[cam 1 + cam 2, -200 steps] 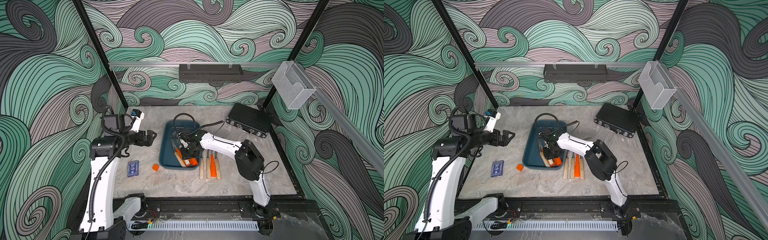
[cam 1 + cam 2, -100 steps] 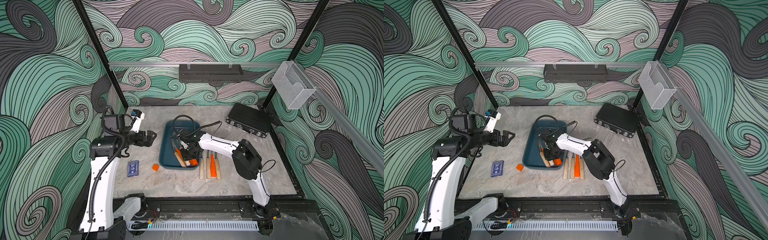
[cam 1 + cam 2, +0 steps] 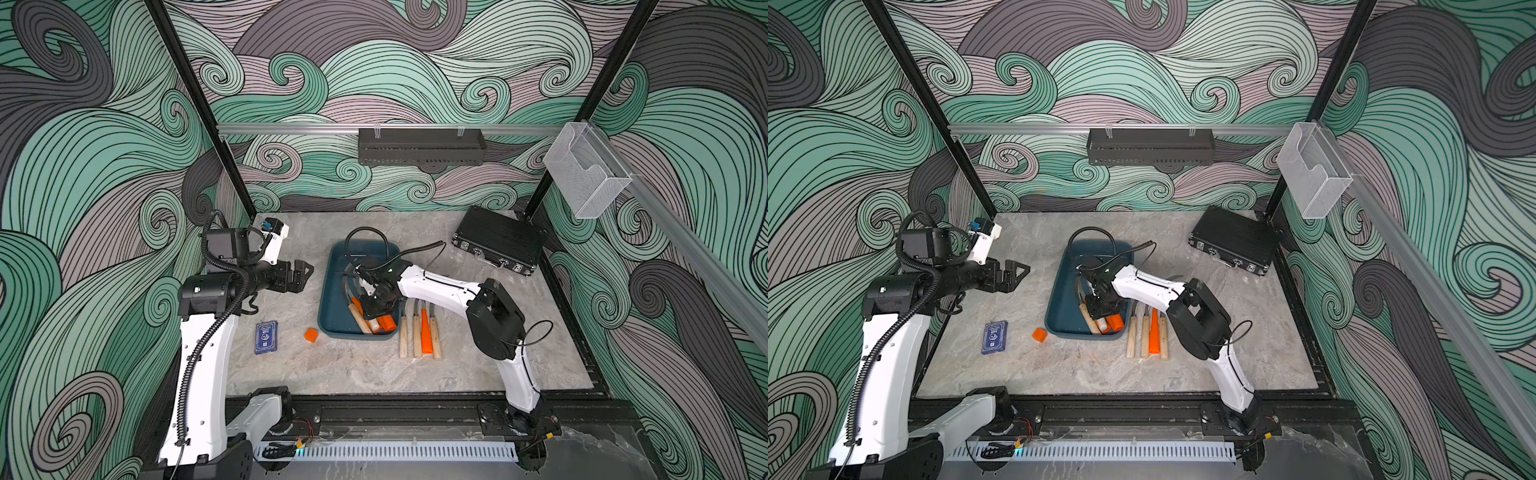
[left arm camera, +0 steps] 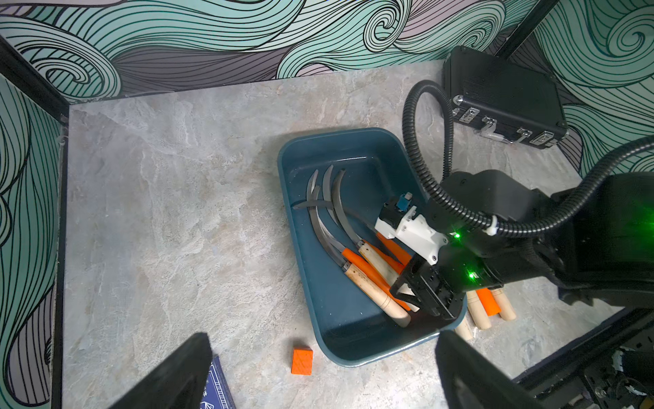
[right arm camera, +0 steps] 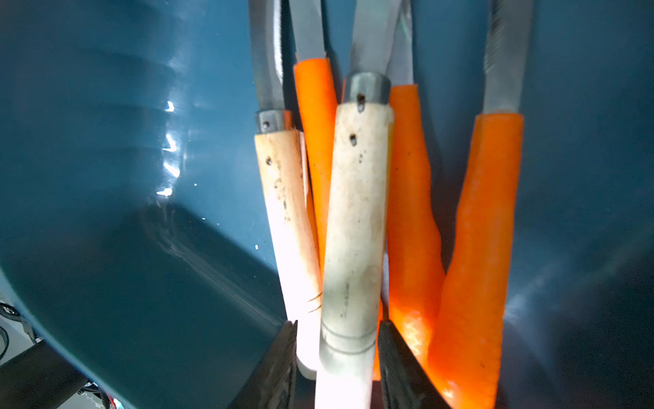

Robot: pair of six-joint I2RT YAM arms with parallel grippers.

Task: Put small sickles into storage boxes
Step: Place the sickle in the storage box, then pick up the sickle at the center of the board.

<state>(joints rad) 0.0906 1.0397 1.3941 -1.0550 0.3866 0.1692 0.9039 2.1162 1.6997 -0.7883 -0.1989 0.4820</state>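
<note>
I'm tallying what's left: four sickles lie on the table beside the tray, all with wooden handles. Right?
Not all: of the four sickles beside the tray, one has an orange handle; three are wooden. Both top views show it.

- Walls (image 3: pixel 104 166): covered on all visible sides in a swirling wave print of teal, grey and mauve.
- Tabletop (image 3: pixel 374 374): grey, marble-look, matt.
- Posts (image 3: pixel 199 108): two black uprights at the back corners.
- Rail (image 3: pixel 291 128): aluminium, running across the back wall.
- Rack (image 3: pixel 422 146): black, perforated, hung from the rail.
- Bin (image 3: pixel 586 174): silver-white wire mesh, mounted on the right side wall.
- Lighting: even, with soft shadows.
</note>
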